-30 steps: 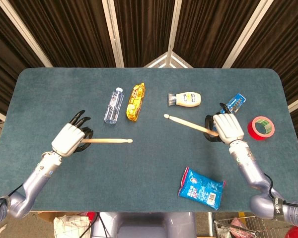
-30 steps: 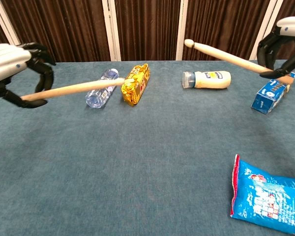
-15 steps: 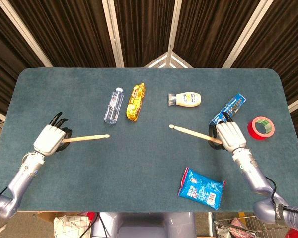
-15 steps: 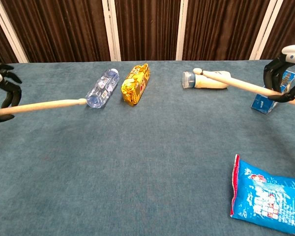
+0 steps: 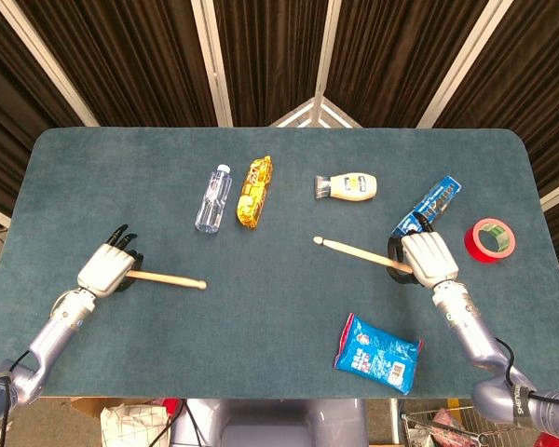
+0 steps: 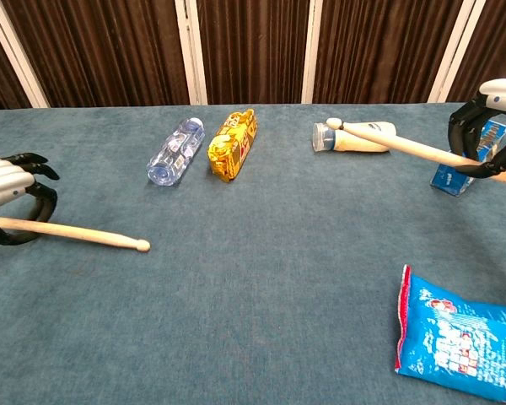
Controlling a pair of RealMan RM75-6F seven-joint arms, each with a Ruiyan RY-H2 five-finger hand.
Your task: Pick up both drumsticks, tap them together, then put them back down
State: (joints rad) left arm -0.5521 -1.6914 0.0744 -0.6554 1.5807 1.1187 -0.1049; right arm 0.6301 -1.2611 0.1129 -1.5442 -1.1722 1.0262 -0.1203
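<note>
At table, 9 o'clock: left hand, fingers opening to release left drumstick on the table, tip toward 3.
At 3 o'clock: right hand, fingers wrapped on right drumstick, tip toward 10.

Dull blue-teal surface, evenly felted. Pale natural wood for both drumsticks. White-backed left hand and right hand, black fingers. Clear bottle, white cap. Yellow-orange patterned packet. Cream squeeze bottle, possibly yellow-labelled. Blue box. Red tape roll. Blue snack bag, red-edged with white print.
</note>
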